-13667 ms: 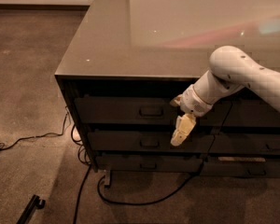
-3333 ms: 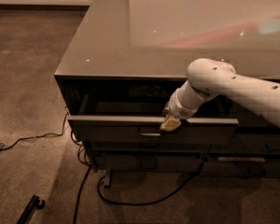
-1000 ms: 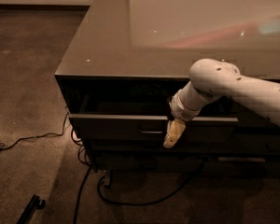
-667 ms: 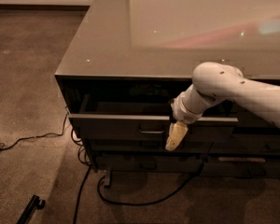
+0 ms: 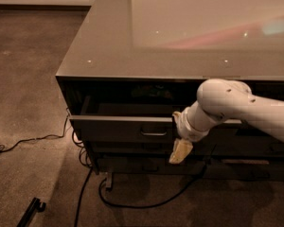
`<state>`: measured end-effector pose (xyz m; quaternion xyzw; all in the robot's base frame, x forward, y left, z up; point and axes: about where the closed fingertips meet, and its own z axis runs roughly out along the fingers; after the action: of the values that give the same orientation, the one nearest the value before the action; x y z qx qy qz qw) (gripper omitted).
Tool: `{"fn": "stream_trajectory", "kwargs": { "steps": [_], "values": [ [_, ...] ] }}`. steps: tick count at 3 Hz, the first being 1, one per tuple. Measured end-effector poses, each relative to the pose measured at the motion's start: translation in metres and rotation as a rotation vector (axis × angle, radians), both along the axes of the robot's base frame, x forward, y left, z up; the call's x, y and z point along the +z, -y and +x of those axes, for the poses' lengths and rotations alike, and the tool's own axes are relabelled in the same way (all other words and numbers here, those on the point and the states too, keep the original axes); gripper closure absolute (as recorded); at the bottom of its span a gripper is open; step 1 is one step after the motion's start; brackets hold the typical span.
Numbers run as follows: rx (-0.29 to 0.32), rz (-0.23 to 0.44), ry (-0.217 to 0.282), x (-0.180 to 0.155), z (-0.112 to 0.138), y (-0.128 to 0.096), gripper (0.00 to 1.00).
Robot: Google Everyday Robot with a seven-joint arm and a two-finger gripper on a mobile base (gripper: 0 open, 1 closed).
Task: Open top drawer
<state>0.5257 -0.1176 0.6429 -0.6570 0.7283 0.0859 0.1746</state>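
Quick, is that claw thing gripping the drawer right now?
Gripper: mostly open, cannot be told if closing; it hangs beside the top drawer's handle, off it.

Dim, warm light from above. Countertop point(image 5: 99, 51) above the top drawer point(image 5: 118, 128) shows broad pale glare, pinpoint highlights and a reddish streak. Drawer interior is near black. Gripper point(image 5: 181, 151), right at the drawer front, is lit pale against dark fronts. Soft shadow on the floor point(image 5: 28, 79) below the drawer.
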Motion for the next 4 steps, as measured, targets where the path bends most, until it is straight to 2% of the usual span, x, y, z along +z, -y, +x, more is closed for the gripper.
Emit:
{"fn": "stream_trajectory", "kwargs": {
  "steps": [1,3,4],
  "values": [
    [0.008,-0.008,-0.022,-0.006,-0.016,0.003,0.41],
    [0.008,-0.008,-0.022,0.009,-0.016,0.003,0.88],
    [0.008,-0.008,-0.022,0.015,-0.016,0.003,0.86]
  ]
}}
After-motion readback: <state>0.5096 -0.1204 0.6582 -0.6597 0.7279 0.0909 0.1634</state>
